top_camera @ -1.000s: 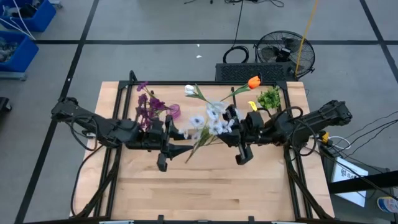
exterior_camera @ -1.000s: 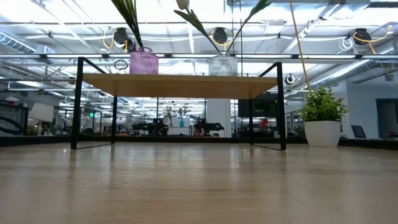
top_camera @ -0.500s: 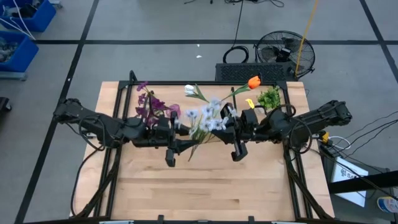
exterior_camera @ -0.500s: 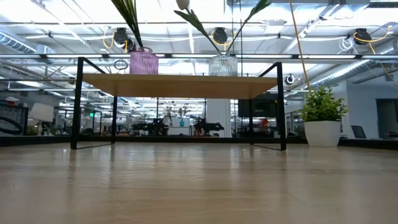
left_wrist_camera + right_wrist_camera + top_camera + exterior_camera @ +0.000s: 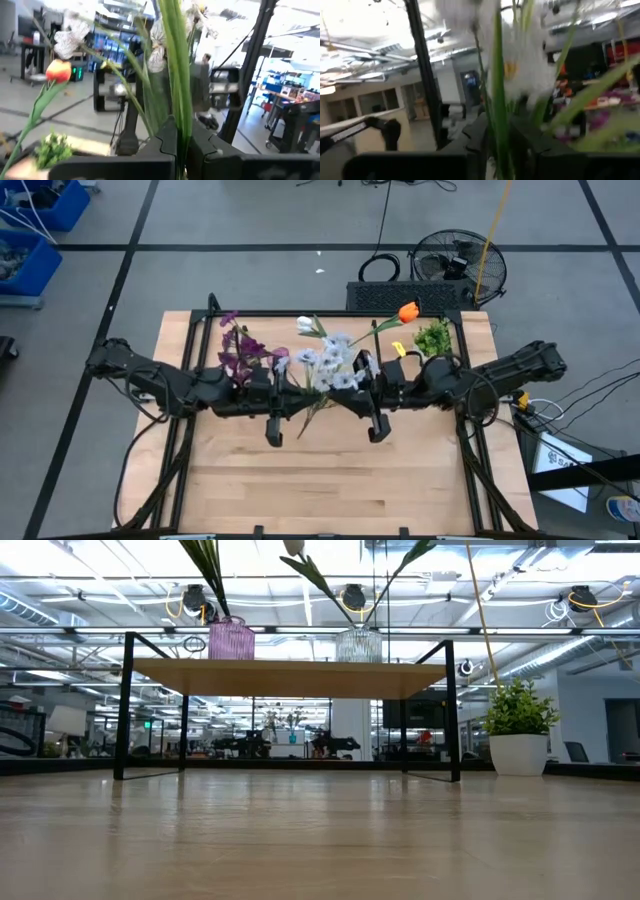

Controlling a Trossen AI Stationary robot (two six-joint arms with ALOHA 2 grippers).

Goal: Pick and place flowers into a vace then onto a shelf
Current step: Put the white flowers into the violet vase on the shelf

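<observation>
1. High view: the left gripper [image 5: 296, 406] and the right gripper [image 5: 352, 402] are meeting above the middle of the table, with the pale white-lavender spray [image 5: 328, 367] suspended between them, just ahead of both sets of fingers.
2. The left wrist view is showing the left gripper [image 5: 181, 145] pressed together on the spray's green stem [image 5: 176, 75], pinching it low down.
3. The right wrist view is showing the same stem running up between the right gripper's [image 5: 501, 137] fingers; whether they are gripping it or loosening cannot be told.
4. This is reading as a hand-over between arms. To do it well, the right gripper should be releasing only once the left one's pinch is firm, then backing straight away from the stem so the blooms are not snagged.
5. The spray's long axis is running from the stem end at the left gripper's fingertips up and away toward the shelf [image 5: 330, 316], blooms pointing to the far side.
6. The purple cluster [image 5: 238, 348] is sitting beyond the left gripper, the orange tulip [image 5: 407, 311] beyond the right one, and the white bud between those flowers.
</observation>
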